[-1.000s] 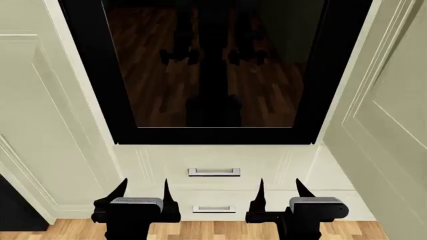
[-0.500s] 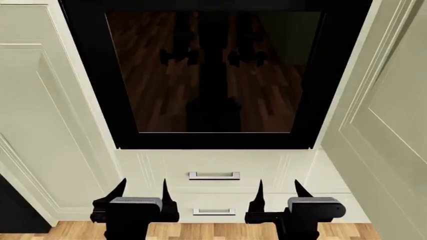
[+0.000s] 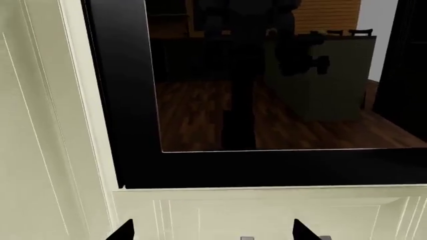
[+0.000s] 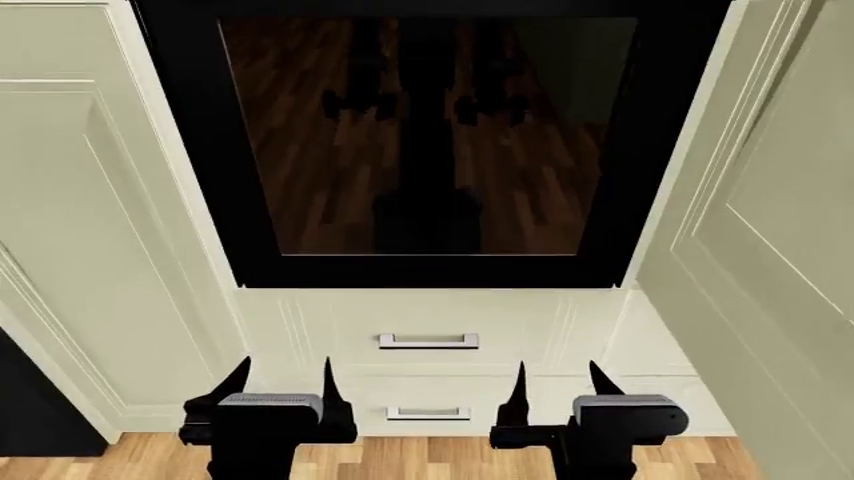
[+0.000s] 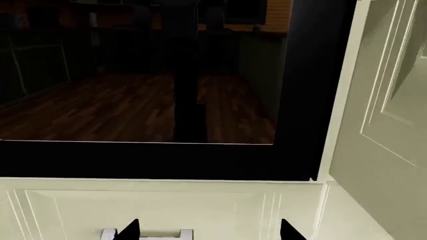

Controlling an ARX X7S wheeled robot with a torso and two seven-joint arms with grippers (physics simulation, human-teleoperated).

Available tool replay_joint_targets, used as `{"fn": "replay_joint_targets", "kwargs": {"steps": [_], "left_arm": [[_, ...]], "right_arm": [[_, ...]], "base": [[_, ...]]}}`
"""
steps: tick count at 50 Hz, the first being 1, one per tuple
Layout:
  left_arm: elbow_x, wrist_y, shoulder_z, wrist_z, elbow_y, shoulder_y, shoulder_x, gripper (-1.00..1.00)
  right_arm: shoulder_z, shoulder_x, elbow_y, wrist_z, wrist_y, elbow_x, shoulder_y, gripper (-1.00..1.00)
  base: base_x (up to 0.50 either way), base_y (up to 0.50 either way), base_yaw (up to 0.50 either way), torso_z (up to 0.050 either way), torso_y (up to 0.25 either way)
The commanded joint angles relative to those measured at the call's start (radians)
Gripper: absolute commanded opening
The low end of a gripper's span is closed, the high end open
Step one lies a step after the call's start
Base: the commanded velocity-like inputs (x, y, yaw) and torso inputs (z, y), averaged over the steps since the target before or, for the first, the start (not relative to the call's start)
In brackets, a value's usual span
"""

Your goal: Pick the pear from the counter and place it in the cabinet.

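The pear is out of view. The counter appears only as a dim sage-green reflection (image 3: 327,75) in dark glass. The cream-white cabinet (image 4: 534,320) fills the head view, with two drawers whose silver bar handles (image 4: 427,341) sit one above the other. Panelled doors stand at the left (image 4: 80,230) and the right (image 4: 781,240). My left gripper (image 4: 286,366) and right gripper (image 4: 558,368) hover low in front of the drawers, both open and empty. The wrist views show the left gripper (image 3: 212,227) and right gripper (image 5: 209,227) facing the drawer fronts.
A black glass-fronted unit (image 4: 427,270) sits between the doors above the drawers and reflects a wood floor. The right door angles out towards me. Light wood floor (image 4: 400,460) runs below the cabinet, with a dark object (image 4: 34,420) at the lower left.
The cabinet front slid slightly down in the head view, then back up. Both grippers have stayed open and kept their places.
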Motion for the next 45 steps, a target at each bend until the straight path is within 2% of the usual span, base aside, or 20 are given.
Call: {"fn": "replay_joint_targets", "kwargs": {"steps": [1, 12, 33, 45], "left_arm": [[-0.007, 0.002, 0.01, -0.02, -0.004, -0.001, -0.006, 1.0], [-0.016, 0.001, 0.021, -0.027, -0.008, -0.009, -0.014, 1.0], [-0.034, -0.011, 0.035, -0.041, -0.001, -0.009, -0.032, 1.0], [-0.019, 0.008, 0.052, -0.054, -0.012, -0.011, -0.041, 1.0]], "right_arm": [[-0.019, 0.011, 0.019, 0.016, 0.003, -0.002, 0.004, 1.0], [-0.033, 0.019, 0.033, 0.021, 0.01, 0.008, 0.016, 1.0], [-0.05, 0.031, 0.042, 0.039, 0.007, 0.022, 0.017, 1.0], [-0.062, 0.036, 0.059, 0.032, -0.006, 0.039, 0.021, 1.0]], "base": [[-0.5, 0.0, 0.0, 0.0, 0.0], [-0.5, 0.0, 0.0, 0.002, 0.003], [-0.5, 0.0, 0.0, 0.048, 0.055], [-0.5, -0.01, -0.02, 0.0, 0.0]]}}
